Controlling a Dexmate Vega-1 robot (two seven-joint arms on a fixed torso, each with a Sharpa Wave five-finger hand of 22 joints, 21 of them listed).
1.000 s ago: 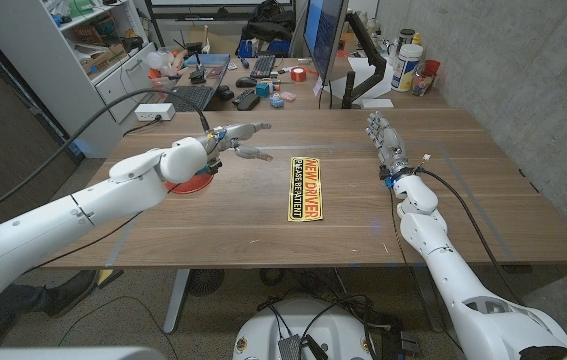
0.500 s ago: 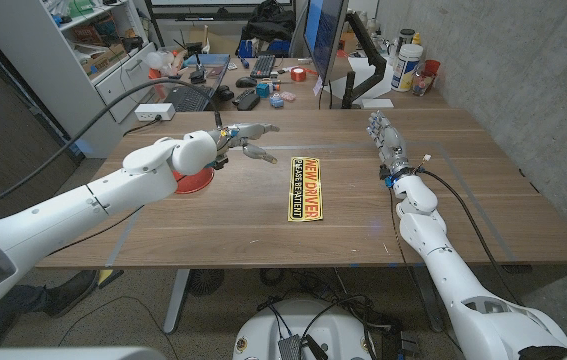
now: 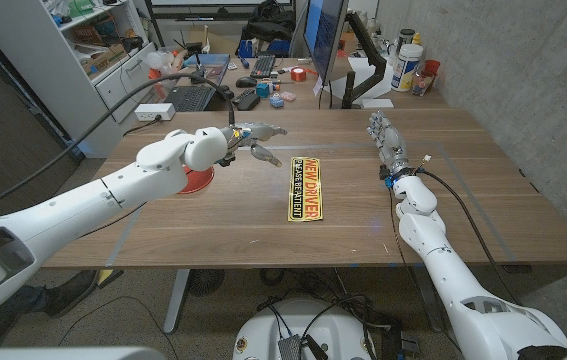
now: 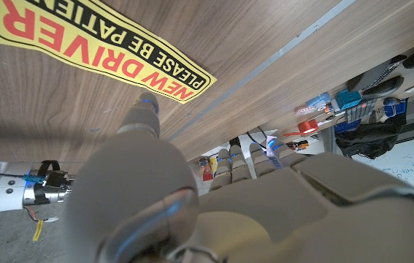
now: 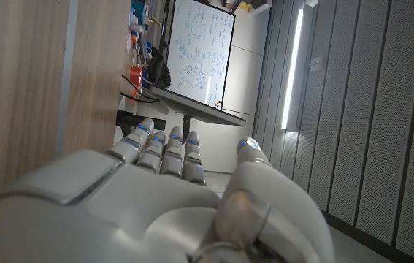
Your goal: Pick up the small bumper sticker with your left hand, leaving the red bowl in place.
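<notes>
The left hand [image 3: 248, 142], fingers spread and empty, is held above the table [image 3: 213, 215] between the red bowl [image 3: 195, 179] and the bumper sticker [image 3: 305, 189], seemingly clearing the bowl; the right hand [image 3: 384, 134], fingers straight and empty, is parked beyond the sticker.

"NEW DRIVER PLEASE BE PATIENT" on sticker [image 4: 97, 47]

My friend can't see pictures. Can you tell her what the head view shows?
The robot's left hand hovers open above the wooden table, near a yellow bumper sticker. A red bowl sits under that arm, and the right hand waits by the far side.
</notes>
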